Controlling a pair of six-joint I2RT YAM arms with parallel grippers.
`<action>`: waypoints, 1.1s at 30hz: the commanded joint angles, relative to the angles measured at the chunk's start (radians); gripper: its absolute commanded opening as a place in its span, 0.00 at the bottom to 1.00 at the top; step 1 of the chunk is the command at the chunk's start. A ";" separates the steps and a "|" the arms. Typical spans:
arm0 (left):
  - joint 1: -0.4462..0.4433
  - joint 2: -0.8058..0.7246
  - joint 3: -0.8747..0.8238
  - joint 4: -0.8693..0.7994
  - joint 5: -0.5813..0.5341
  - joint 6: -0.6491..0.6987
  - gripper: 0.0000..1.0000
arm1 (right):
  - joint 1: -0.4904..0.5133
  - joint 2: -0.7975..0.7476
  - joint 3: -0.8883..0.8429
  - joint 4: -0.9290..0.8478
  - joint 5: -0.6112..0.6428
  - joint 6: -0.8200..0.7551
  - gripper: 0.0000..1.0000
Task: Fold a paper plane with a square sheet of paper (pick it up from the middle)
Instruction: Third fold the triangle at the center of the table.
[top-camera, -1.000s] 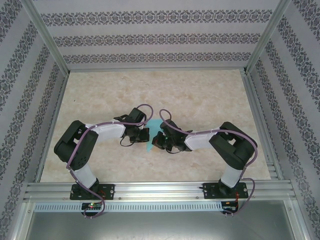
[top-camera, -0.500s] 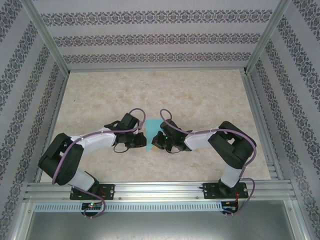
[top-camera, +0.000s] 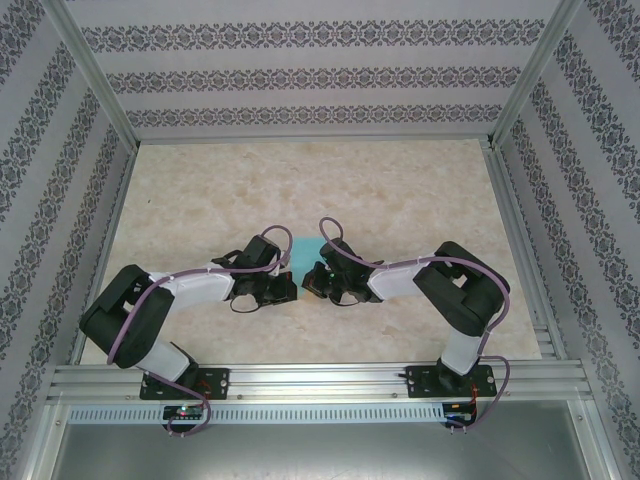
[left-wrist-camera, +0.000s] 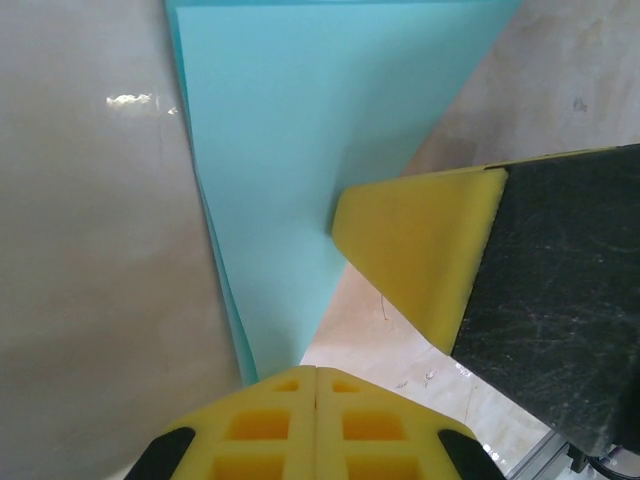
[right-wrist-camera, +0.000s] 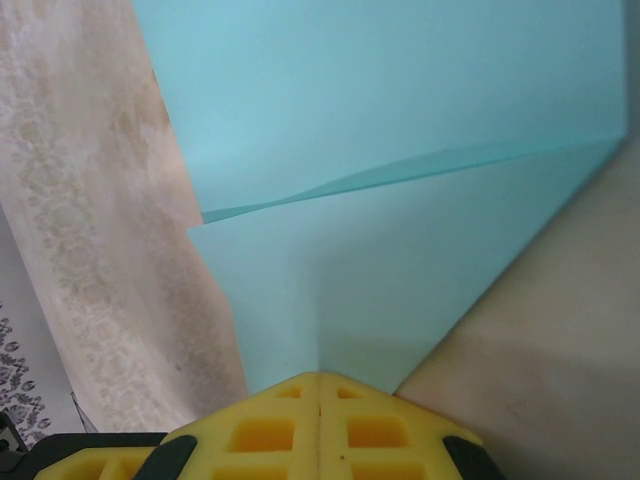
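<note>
At the near edge, the aluminium rail (top-camera: 320, 382) carries both bases. From there the left arm (top-camera: 190, 285) and right arm (top-camera: 420, 272) bend inward, low over the beige marbled table (top-camera: 400, 190), until their heads almost meet at its middle. In the overhead view the left gripper (top-camera: 284, 288) and right gripper (top-camera: 314, 281) face each other just apart. The light-blue sheet of paper (top-camera: 304, 247) shows as a small patch between them and slightly beyond. From the left wrist, the left gripper (left-wrist-camera: 315, 372) has its yellow foam tips pressed flat together along one seam. The sheet of paper (left-wrist-camera: 320, 150), already folded with doubled layers along its left edge, narrows to a point that slips under those tips. I cannot tell whether any of the paper is caught between them. One of the right gripper's fingers (left-wrist-camera: 420, 250) touches the paper's right edge. From the right wrist, the right gripper (right-wrist-camera: 320, 378) is likewise closed, pinched onto the sheet of paper (right-wrist-camera: 400, 110) where a crease runs straight into the seam. A folded flap lies slantwise across the sheet farther out. Beyond the table stand the patterned walls (top-camera: 300, 60).
</note>
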 joint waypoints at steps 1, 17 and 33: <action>-0.012 0.012 0.021 0.009 -0.029 0.003 0.00 | 0.000 0.029 0.001 -0.009 -0.002 0.005 0.00; -0.012 0.063 0.006 -0.067 -0.143 0.024 0.00 | 0.036 0.025 0.076 -0.061 -0.057 -0.113 0.00; -0.012 0.077 -0.030 -0.173 -0.174 0.018 0.00 | -0.178 0.056 0.067 -0.185 0.032 -0.238 0.00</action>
